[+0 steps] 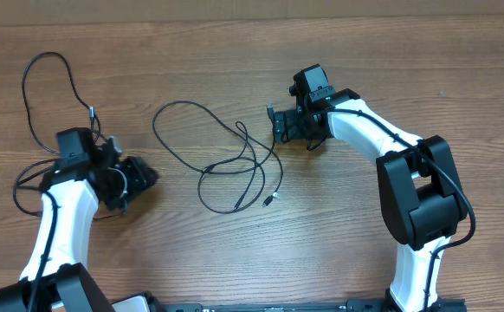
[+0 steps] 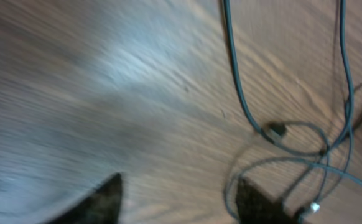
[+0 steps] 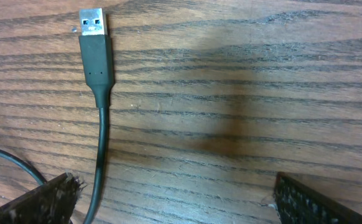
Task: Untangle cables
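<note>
While a cable [image 1: 24, 87] is looped on the tabletop [image 1: 235, 52] by the left hand [image 1: 139, 186], that hand is seen spread and empty. More cables [image 1: 243, 163] are tangled in the middle. The right hand [image 1: 278, 126] is held wide, empty, by a silver plug [image 3: 92, 28].

The overhead view was evenly and softly lit, the bench [image 1: 235, 260] sharp across the frame, with only faint shadows. The left wrist view was smeared by motion blur, with a pale sheen on the wood at upper left and the cables [image 2: 233, 62] soft-edged. The right wrist view was crisp, with the plug [image 3: 96, 50] in focus and a dim, soft shadow lying across the grain at centre.
</note>
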